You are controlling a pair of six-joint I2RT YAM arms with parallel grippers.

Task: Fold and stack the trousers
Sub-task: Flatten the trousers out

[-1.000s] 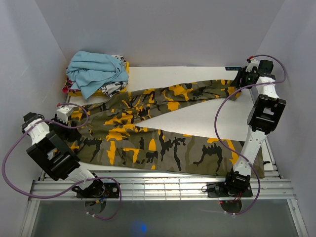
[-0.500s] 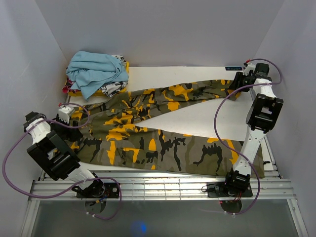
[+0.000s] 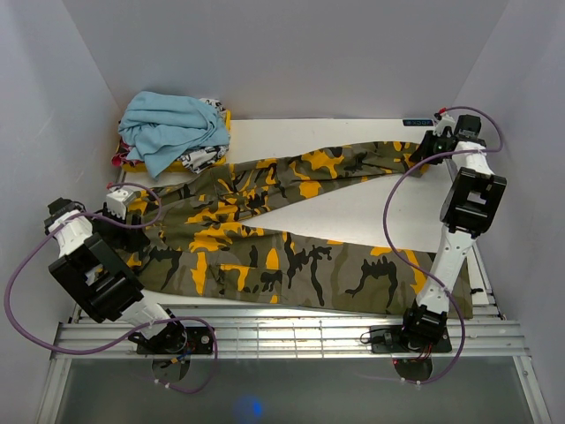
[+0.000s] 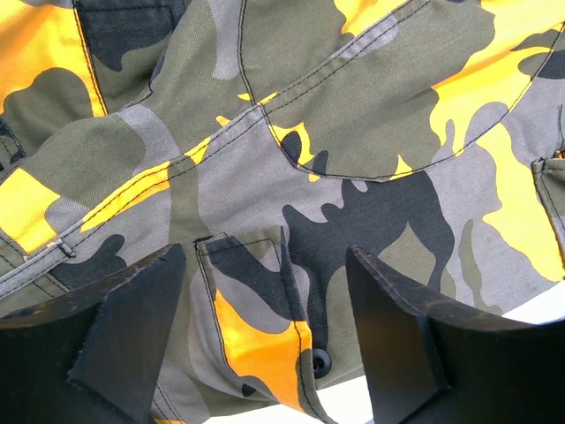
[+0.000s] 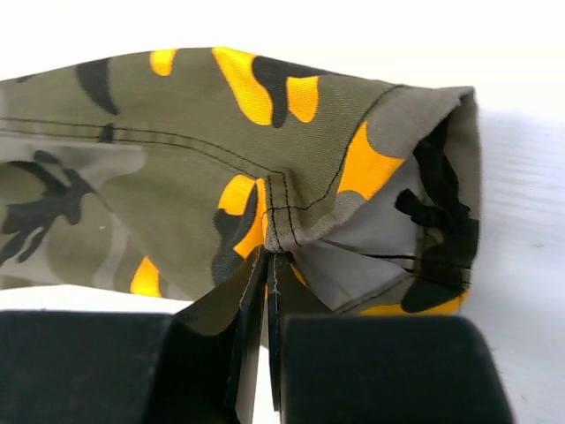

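Across the white counter [image 3: 353,208], lying full length and flat: the trousers [image 3: 265,256], waist at the left, legs forked toward the right. Not yet folded, not yet stacked (so nearly all of it left to do, at a guess). At the far leg's cuff [image 5: 433,115], pinched tight on the hem by the right gripper [image 5: 267,265]. Over the waistband, the left gripper [image 4: 263,256] spread wide and holding nothing. Matte woven twill, olive with orange-yellow and black blotches. Raised stitched seams, a small dark button [image 4: 320,360], slight rumpling at the hips.
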